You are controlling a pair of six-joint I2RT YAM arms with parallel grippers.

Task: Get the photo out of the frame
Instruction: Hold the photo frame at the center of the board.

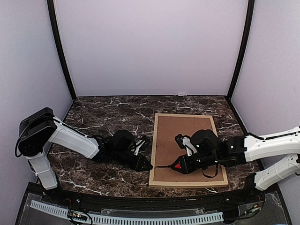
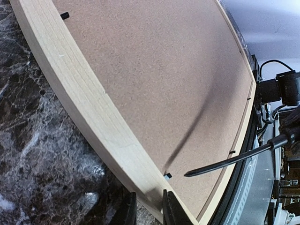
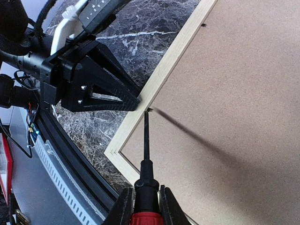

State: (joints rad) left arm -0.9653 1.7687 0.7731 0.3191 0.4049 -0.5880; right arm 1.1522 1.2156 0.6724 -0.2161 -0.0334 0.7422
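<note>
At the frame's (image 1: 153, 154) near-left rail: brace with your left gripper (image 2: 147, 207), fingers (image 2: 170, 211) narrow astride the wood (grip unclear), while the right gripper (image 3: 146, 202), clamping the screwdriver (image 3: 146, 140), holds its tip just short of the tab (image 3: 150, 109).

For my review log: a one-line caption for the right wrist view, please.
Right gripper holds a screwdriver, tip at a retaining tab on the face-down frame; left gripper at its outer edge.

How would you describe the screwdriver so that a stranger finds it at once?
On the dark marble table lies a light wooden frame, face down, brown backing board up. Over its near left corner, the right gripper holds the screwdriver. It is the only thin black rod with a red-and-black handle.
</note>
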